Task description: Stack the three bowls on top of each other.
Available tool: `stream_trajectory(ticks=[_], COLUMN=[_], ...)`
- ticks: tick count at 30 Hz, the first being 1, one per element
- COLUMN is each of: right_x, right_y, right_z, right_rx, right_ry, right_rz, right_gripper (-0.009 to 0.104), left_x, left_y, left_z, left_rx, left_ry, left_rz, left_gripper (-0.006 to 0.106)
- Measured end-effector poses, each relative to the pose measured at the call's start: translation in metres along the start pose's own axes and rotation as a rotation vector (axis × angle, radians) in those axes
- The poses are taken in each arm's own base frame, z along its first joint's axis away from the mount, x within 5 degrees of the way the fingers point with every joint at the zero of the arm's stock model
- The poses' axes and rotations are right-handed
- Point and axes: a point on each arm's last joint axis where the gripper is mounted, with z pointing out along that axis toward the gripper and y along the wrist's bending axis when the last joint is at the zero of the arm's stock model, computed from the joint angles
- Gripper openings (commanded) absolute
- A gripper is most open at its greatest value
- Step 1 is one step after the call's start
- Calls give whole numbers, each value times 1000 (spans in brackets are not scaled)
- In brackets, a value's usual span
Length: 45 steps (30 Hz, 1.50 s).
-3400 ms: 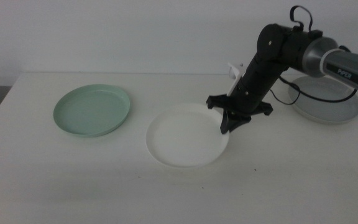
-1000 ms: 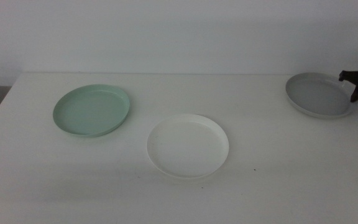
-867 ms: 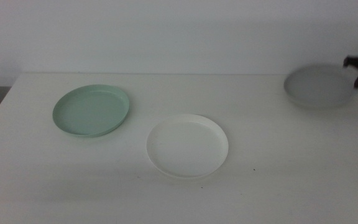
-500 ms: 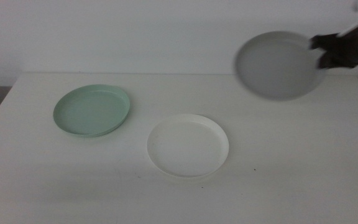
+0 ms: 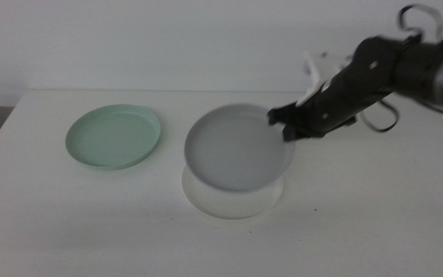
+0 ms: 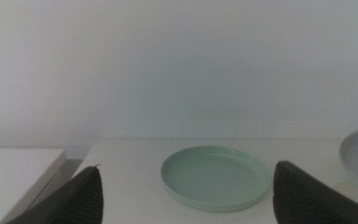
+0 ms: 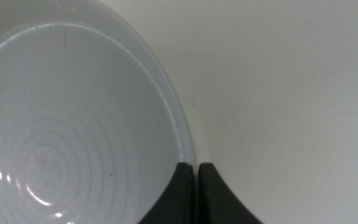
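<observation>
- Above the white bowl [image 5: 233, 201], the grey bowl [image 5: 237, 146] hangs clear of the worktop [image 5: 360, 208], tilted a little and covering most of the white one; only the white bowl's near rim shows beneath it.
- Right gripper [image 5: 285, 125] comes in from the right and holds the grey bowl at its right rim; in the right wrist view the jaws are pressed close together, pinching that rim [image 7: 182, 143].
- Green bowl [image 5: 114, 136] lies flat on the worktop, to the left of the white bowl and apart from it.
- Left gripper [image 6: 185, 196] waits high, well to the left of the white bowl, facing the green bowl [image 6: 215, 177]; its jaws are spread wide with nothing between them.
</observation>
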Motion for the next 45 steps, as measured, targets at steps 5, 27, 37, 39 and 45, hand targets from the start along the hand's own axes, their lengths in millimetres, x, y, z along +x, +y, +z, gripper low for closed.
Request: stream_trajectory(ticks=[5, 27, 37, 39, 45], right_x=[9, -8, 43, 71, 152], right_y=[5, 5, 23, 22, 19], right_z=[27, -40, -274, -292, -328], right_rx=[-5, 38, 12, 6, -34], right_ry=[51, -65, -529, -549, -619], right_rz=[-2, -126, -320, -338, -382], right_gripper=[-2, 84, 84, 84, 84], left_x=[0, 0, 0, 0, 0], left_y=[0, 0, 0, 0, 0], left_z=[0, 0, 0, 0, 0], left_rx=[0, 0, 0, 0, 0], left_ry=[0, 0, 0, 0, 0], left_rz=[0, 0, 0, 0, 0], left_gripper=[94, 94, 94, 94, 94])
